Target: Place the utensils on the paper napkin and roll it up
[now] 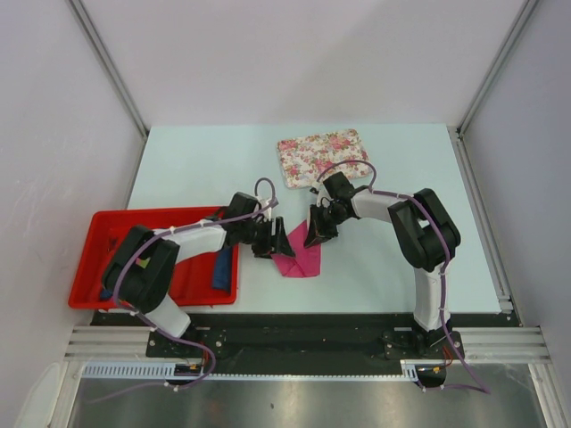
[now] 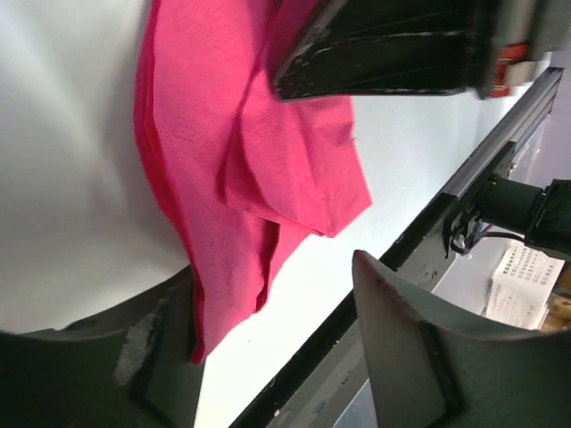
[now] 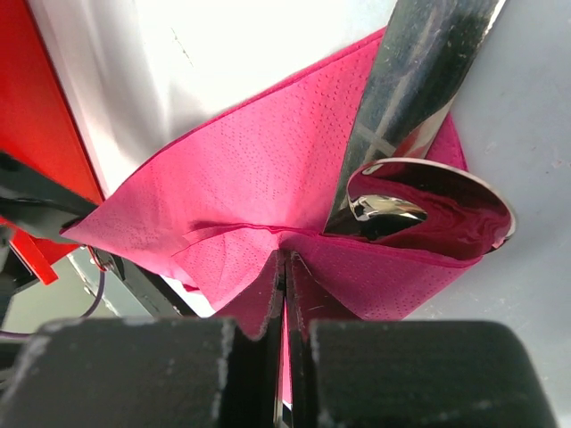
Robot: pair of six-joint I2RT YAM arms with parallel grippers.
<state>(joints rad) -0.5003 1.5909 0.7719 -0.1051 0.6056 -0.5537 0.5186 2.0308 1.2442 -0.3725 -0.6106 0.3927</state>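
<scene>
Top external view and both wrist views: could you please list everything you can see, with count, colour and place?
paper napkin: one, magenta-pink, near centre of the table, partly folded, between the two grippers
utensils: at least two, shiny silver, lying on the napkin, one with a spoon bowl
floral mat: one, cream with pink roses, far centre of the table
tray: one, red, left side of the table
blue items: two, blue, one at each end of the tray
table: one, pale blue-green
left gripper: one, black, open, at the napkin's left edge
right gripper: one, black, shut on a fold of the napkin
</scene>
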